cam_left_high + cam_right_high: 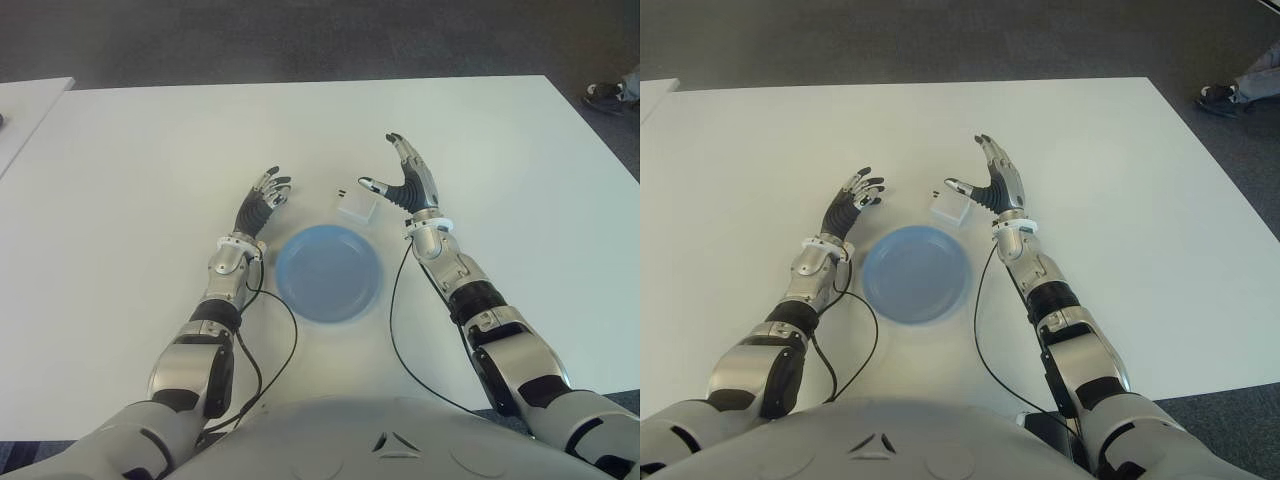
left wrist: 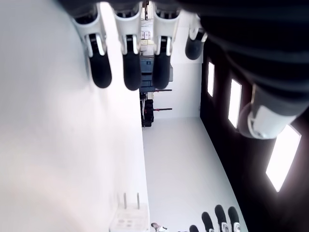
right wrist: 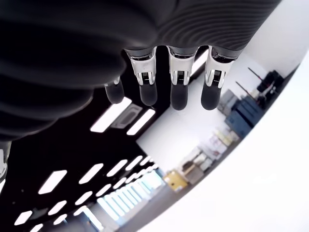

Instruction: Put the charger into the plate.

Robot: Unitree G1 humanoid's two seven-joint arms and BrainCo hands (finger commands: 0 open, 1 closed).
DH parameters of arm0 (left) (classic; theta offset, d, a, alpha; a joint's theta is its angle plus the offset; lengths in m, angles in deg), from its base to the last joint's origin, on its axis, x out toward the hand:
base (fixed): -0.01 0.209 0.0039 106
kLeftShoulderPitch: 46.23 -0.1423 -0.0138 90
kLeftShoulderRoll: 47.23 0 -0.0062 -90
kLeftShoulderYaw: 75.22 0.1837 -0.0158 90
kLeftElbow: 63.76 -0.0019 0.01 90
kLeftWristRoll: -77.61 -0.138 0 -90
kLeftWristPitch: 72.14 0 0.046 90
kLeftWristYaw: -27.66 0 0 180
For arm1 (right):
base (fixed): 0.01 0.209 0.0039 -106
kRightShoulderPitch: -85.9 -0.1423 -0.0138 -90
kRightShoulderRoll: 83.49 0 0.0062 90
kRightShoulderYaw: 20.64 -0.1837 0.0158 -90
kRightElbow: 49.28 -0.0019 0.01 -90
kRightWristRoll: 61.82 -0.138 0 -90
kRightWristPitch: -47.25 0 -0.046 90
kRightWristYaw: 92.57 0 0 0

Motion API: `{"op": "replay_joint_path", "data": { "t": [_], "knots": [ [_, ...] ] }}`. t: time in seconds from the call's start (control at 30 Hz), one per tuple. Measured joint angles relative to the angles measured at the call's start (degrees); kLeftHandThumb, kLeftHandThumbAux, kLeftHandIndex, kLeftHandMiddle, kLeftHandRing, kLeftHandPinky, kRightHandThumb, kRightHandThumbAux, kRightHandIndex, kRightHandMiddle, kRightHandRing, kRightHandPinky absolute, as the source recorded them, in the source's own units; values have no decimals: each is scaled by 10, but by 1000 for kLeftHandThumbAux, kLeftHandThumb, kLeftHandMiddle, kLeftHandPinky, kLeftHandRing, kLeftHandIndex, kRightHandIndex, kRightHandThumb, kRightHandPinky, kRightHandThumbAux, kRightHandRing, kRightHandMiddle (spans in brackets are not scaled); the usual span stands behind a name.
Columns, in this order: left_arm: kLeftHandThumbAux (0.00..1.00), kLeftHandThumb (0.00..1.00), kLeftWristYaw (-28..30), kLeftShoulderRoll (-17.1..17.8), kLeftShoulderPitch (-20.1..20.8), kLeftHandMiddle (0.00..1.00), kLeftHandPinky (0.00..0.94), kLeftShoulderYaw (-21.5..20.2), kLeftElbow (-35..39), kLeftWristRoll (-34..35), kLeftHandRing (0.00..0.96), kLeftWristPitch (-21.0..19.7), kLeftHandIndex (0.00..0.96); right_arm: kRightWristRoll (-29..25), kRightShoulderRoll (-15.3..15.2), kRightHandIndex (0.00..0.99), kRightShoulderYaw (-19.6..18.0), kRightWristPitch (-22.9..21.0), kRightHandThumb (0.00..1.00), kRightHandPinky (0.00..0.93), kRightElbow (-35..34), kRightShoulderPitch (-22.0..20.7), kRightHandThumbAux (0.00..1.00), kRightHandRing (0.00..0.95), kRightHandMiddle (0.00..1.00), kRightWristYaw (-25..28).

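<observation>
A small white charger (image 1: pixel 357 207) with two prongs lies on the white table (image 1: pixel 140 170), just beyond the far right rim of the blue plate (image 1: pixel 328 272). The plate holds nothing. My right hand (image 1: pixel 407 179) is raised just right of the charger, fingers spread and thumb pointing toward it, holding nothing. My left hand (image 1: pixel 264 202) hovers left of the plate's far edge with fingers relaxed and holds nothing. The left wrist view shows the charger (image 2: pixel 129 218) lying farther off on the table.
A second white table (image 1: pixel 25 105) stands at the far left. A person's shoe (image 1: pixel 606 94) shows on the dark floor at the far right. Black cables (image 1: pixel 270 350) run from both wrists across the table near the plate.
</observation>
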Motion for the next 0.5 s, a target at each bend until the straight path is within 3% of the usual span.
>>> {"op": "replay_joint_path", "data": {
  "t": [0.5],
  "knots": [
    [508, 0, 0, 0, 6, 202, 230, -3, -7, 1, 213, -1, 90, 35, 0, 0, 43, -2, 407, 75, 39, -36, 257, 8, 4, -6]
  ]
}}
